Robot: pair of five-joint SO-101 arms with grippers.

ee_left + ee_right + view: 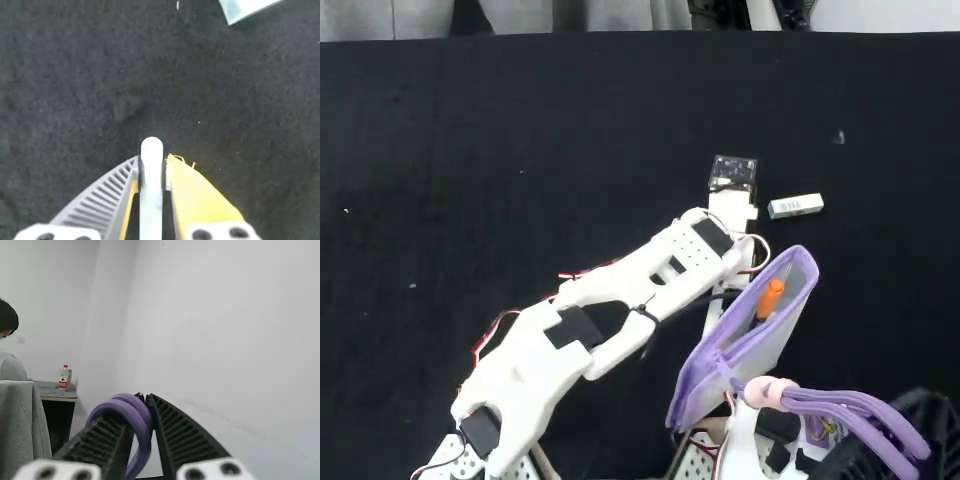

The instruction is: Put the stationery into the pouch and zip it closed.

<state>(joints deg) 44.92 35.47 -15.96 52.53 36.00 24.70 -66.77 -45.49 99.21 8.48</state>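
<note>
Pouch [760,330] hangs, strap [131,412] clamped by right end effector [144,398].
Left end effector [151,160], 11 o'clock, pinches pen [151,149]; pouch swing could cause miss.

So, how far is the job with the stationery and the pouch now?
Done: an orange pen sits in the open purple pouch. In hand: the right tool holds the pouch up by its strap, and the left tool grips a white stick-shaped item. Left: that item and the white eraser on the table must go in, then the pouch must be zipped.
</note>
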